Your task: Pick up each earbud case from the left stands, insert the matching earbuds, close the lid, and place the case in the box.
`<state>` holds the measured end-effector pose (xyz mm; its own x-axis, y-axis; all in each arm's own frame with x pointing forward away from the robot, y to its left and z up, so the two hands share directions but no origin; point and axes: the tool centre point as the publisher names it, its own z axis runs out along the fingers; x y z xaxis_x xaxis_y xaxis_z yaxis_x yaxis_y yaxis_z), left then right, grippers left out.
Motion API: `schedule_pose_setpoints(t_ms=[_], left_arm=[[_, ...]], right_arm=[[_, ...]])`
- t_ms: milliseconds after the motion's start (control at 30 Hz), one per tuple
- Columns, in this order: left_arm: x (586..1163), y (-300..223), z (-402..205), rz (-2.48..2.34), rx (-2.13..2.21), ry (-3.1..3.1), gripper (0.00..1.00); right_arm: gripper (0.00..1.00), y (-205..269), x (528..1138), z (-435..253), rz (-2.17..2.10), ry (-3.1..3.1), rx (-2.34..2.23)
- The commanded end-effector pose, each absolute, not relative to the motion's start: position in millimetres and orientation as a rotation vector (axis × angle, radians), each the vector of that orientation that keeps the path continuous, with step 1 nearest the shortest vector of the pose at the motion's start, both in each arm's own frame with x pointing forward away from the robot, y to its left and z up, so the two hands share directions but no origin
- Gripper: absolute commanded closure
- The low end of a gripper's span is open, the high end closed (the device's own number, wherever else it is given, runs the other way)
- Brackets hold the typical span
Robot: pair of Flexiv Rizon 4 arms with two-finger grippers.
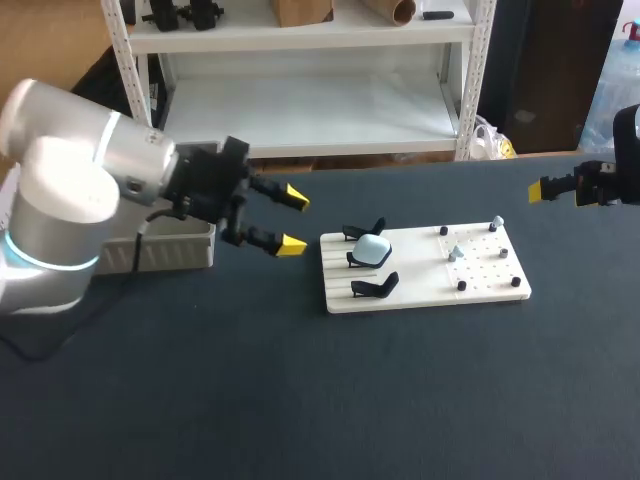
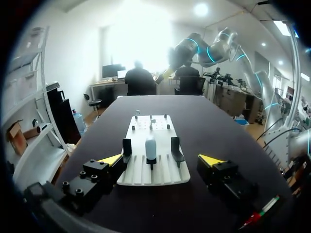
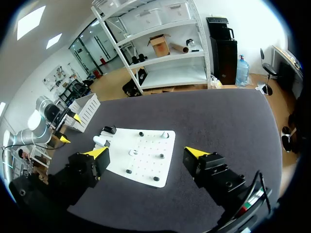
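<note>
A white board (image 1: 425, 290) lies mid-table with three black stands at its left end. A pale blue earbud case (image 1: 374, 249) sits on the middle stand; the outer two stands (image 1: 376, 287) hold nothing. Small pale earbuds (image 1: 455, 252) rest among black pegs on the board's right half. My left gripper (image 1: 294, 220) hovers open just left of the board, and in its own view the case (image 2: 151, 147) stands straight ahead of the left gripper (image 2: 162, 160). My right gripper (image 1: 550, 188) hangs open, high and right of the board, with the board (image 3: 146, 165) ahead and to the left of the right gripper (image 3: 146, 153).
A pale grey box (image 1: 170, 245) stands on the table's left side, partly behind my left arm. The dark table top (image 1: 400, 400) stretches wide in front of the board. Beyond the board in the right wrist view is my left arm (image 3: 46, 124).
</note>
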<state>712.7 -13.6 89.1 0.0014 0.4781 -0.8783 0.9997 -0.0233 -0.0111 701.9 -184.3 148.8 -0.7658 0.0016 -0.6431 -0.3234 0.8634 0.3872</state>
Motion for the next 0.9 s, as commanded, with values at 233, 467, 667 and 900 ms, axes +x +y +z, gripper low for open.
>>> schedule_pose_setpoints(t_ms=[233,467,667,900], left_arm=[[722,-43,56,-0.951,1.614,1.562,0.07],[731,-54,46,-0.957,1.579,1.585,0.36],[730,-60,43,-0.978,1.57,1.577,0.35],[724,-65,39,-1.009,1.579,1.565,0.31]], right_arm=[[0.0,-185,702,149,0.642,2.372,-0.233],[0.0,-185,702,149,0.642,2.372,-0.233],[0.0,-185,702,149,0.642,2.372,-0.233],[0.0,-185,702,149,0.642,2.372,-0.233]])
